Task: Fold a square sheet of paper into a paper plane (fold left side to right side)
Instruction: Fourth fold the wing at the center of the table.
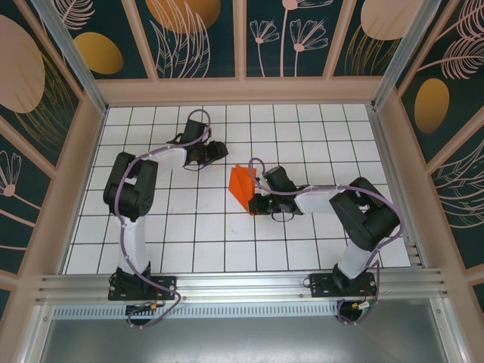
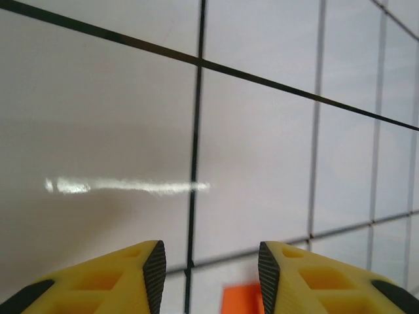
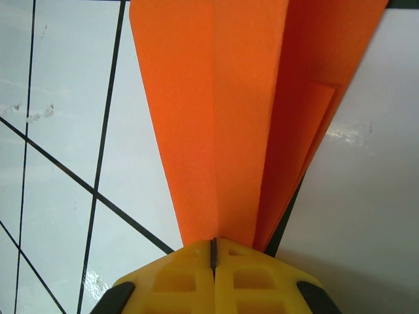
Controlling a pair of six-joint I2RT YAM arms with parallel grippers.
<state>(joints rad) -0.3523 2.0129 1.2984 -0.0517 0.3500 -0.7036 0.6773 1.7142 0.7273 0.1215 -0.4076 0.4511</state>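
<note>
We are pinching the folded orange paper [image 3: 216,98] in our right end effector [image 3: 213,246] mid-bench; our left end effector [image 2: 208,269] is hovering open.

The folded paper [image 1: 242,185] is near the middle of the table [image 1: 151,227], a little right of centre. Its near end is pinched between the closed fingers of the right gripper [image 1: 252,203], which reaches in from the right. From there the paper spreads away toward the back and left. The left gripper [image 1: 221,149] lies behind and to the left of the paper, near it but apart. A corner of the paper sits between its parted fingers [image 2: 154,271], closer to the right one
</note>
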